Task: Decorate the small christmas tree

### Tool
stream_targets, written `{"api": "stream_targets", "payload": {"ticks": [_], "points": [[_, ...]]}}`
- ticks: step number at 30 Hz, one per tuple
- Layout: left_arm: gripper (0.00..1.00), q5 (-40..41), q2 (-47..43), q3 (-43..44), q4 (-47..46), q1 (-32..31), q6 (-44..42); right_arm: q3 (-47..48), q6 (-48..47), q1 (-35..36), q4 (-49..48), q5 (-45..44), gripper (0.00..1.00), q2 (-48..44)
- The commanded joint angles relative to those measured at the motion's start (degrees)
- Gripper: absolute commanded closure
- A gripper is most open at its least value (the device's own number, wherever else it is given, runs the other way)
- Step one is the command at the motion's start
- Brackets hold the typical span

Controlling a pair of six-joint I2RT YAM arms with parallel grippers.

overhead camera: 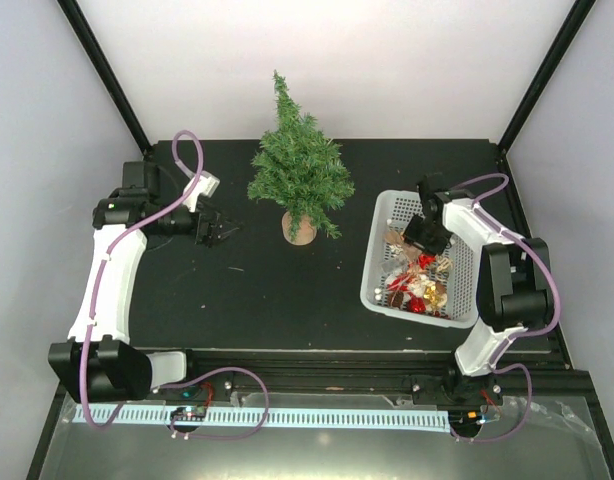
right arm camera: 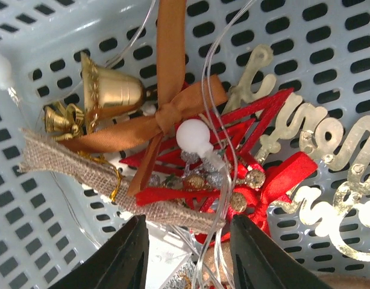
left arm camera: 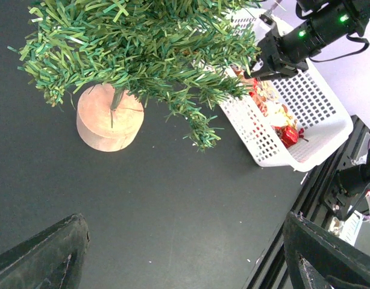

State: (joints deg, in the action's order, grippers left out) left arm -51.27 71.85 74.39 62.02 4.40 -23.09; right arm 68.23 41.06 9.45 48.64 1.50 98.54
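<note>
The small christmas tree [overhead camera: 299, 160] stands in its round brown pot [overhead camera: 299, 228] at the table's middle back; in the left wrist view its branches [left arm camera: 143, 42] and pot [left arm camera: 108, 117] fill the top left. It carries no ornaments. My left gripper [overhead camera: 225, 228] is open and empty, just left of the tree. My right gripper [overhead camera: 424, 232] is closing, low inside the white basket [overhead camera: 379, 270], its fingers [right arm camera: 128, 259] astride a burlap ribbon [right arm camera: 100, 180], clear light-string wires with a white bulb [right arm camera: 194, 137], red ornaments [right arm camera: 233, 156] and a gold bell [right arm camera: 109, 90].
The basket also holds gold script lettering [right arm camera: 329, 150] and a brown ribbon bow [right arm camera: 170, 102]. The basket shows at the right in the left wrist view [left arm camera: 305, 126]. Black frame posts stand at the back corners. The table's front rail [overhead camera: 317, 360] runs below.
</note>
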Motion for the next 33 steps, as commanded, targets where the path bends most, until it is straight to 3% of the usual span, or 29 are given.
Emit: {"api": "stream_targets", "payload": {"ticks": [1,7,11,12,20,33], "points": [[0.12,-0.8,-1.76,-0.44,-1.86,-0.32,1.18,1.58,-0.6,-1.2,-0.84,-1.27,0.61,0.75],[0.12,-0.07,-2.83,-1.12,-1.61,-0.34,1.29,0.11,-1.19,-2.11,-2.9,-0.48,0.74,-0.34],[0.12,0.13,-3.05,-1.6,-1.61,-0.36,1.34,-0.49,-1.42,-2.09,-3.38,0.48,0.97,-0.19],[0.12,0.18,-3.18,-1.57,-1.56,-0.31,1.44,-0.73,-1.57,-2.08,-3.68,0.97,0.99,-0.24],[0.12,-0.24,-3.07,1.32,-0.02,-0.4,0.29,-0.63,-2.52,-2.07,-2.84,0.68,0.99,-5.23],[0.11,-6.81,-1.61,10.76,0.9,-4.65,-1.02,9.17,-1.77,-1.97,6.62,-2.39,0.99,-25.39]]}}
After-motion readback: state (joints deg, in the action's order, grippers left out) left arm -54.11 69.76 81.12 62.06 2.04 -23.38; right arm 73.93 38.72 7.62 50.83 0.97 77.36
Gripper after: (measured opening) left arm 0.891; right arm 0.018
